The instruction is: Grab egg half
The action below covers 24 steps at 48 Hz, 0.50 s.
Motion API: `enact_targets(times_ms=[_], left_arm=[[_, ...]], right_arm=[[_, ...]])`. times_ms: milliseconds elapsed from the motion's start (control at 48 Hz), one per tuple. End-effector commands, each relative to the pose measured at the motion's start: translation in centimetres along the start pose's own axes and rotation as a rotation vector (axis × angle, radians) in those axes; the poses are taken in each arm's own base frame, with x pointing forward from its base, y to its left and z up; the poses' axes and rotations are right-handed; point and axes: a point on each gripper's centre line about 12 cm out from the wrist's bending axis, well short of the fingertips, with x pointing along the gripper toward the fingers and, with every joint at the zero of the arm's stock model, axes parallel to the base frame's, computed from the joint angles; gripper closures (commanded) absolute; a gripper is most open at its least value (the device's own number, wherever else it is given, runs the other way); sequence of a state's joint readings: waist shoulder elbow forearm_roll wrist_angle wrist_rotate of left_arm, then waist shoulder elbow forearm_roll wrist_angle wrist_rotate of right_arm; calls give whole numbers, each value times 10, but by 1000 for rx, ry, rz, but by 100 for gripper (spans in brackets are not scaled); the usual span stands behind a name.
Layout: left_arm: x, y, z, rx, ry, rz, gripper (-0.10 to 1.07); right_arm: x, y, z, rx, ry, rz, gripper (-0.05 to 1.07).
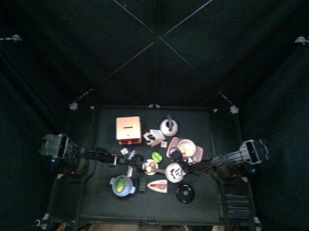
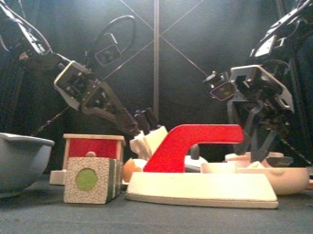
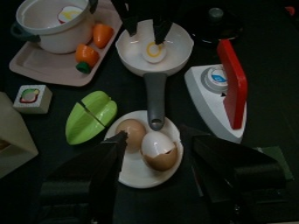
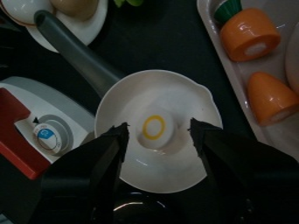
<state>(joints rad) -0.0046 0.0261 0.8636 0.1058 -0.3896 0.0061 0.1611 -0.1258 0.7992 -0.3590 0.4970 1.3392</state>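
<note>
The egg half (image 4: 155, 129), whitish with a yellow yolk ring, lies in a white pan (image 4: 128, 171) with a grey handle (image 4: 73, 48). My right gripper (image 4: 158, 131) is open, with one jaw on each side of the egg half, low over the pan. In the left wrist view the egg half (image 3: 155, 52) sits in the same pan (image 3: 177, 54), with the right gripper above it. My left gripper (image 3: 155, 156) is open and empty over a white plate (image 3: 131, 173) holding a brown egg and a cracked shell. The front view hides the egg half.
A red toy iron (image 3: 229, 83) lies beside the pan. A green leaf (image 3: 91, 118), a pink tray (image 3: 41, 63) with a pot (image 3: 47, 17) and carrot pieces (image 4: 251, 35) are close by. A toy box (image 2: 91, 169) and a grey bowl (image 2: 18, 160) stand at the front left.
</note>
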Motion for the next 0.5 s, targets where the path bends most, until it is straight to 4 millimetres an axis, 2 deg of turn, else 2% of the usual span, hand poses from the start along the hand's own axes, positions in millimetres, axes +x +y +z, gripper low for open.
enact_targets(times_ms=[0,271,479], left_arm=[[10,1,11,0,-15,1,10],[26,4,19,-91,150,22,10],[39,7,21,-240,320,30,10]], right_arm=[[-11,9,6,-1,-26,41,12],[-16,9,7,-26,-42,52,12],[-15,7,5,-66,-54,41,12]])
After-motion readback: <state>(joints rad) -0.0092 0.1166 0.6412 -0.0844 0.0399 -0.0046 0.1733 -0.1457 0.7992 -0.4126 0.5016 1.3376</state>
